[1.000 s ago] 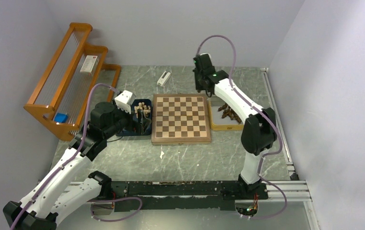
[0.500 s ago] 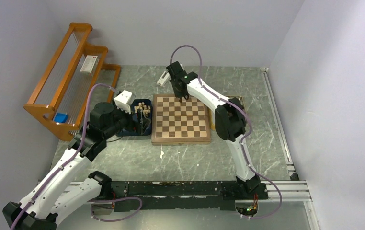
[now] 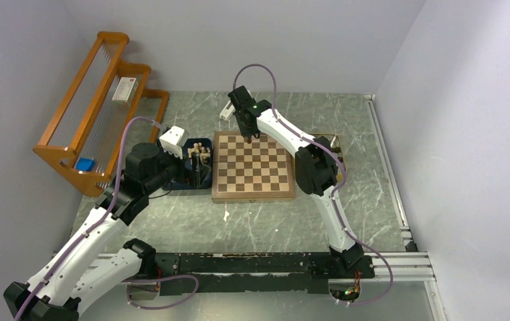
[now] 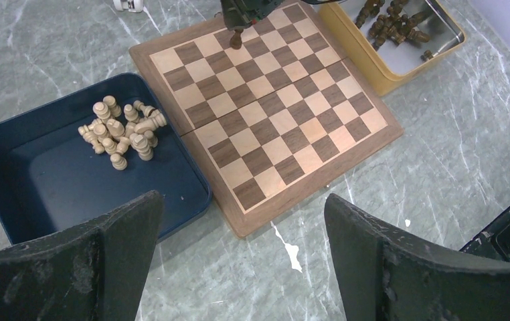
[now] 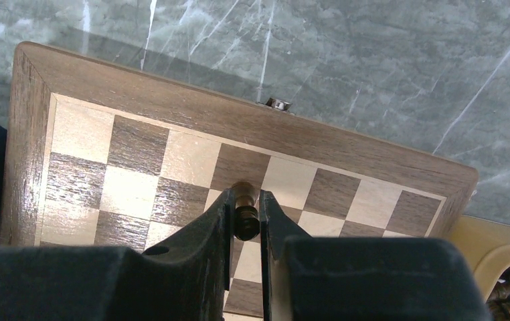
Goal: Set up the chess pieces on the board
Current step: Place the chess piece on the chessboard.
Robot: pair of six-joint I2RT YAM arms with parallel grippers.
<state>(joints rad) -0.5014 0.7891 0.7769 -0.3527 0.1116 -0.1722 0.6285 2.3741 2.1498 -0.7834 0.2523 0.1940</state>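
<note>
One dark brown turned wooden chess piece (image 5: 241, 192) is pinched near its head by the right gripper (image 5: 244, 215), jaws nearly closed on it. It hangs over the far row of the square checked wooden board (image 5: 239, 122), left of centre; can't tell if its base touches. Left gripper (image 4: 242, 214): jaws wide apart, holding nothing, hovering by the dark blue tray (image 4: 51, 194), where the pale cream pieces (image 4: 122, 130) lie heaped. The spare dark pieces (image 4: 393, 23) sit in the yellow tray (image 4: 373, 70), right of the board. Other squares are bare. The piece is likely light, rigid, smooth and tippy on its small base: grip at the neck, release upright. There is plenty of room on the board. The far rim and small metal clasp (image 5: 278, 103) lie just beyond; the grey marble desk (image 4: 440, 167) is open on the near side.
</note>
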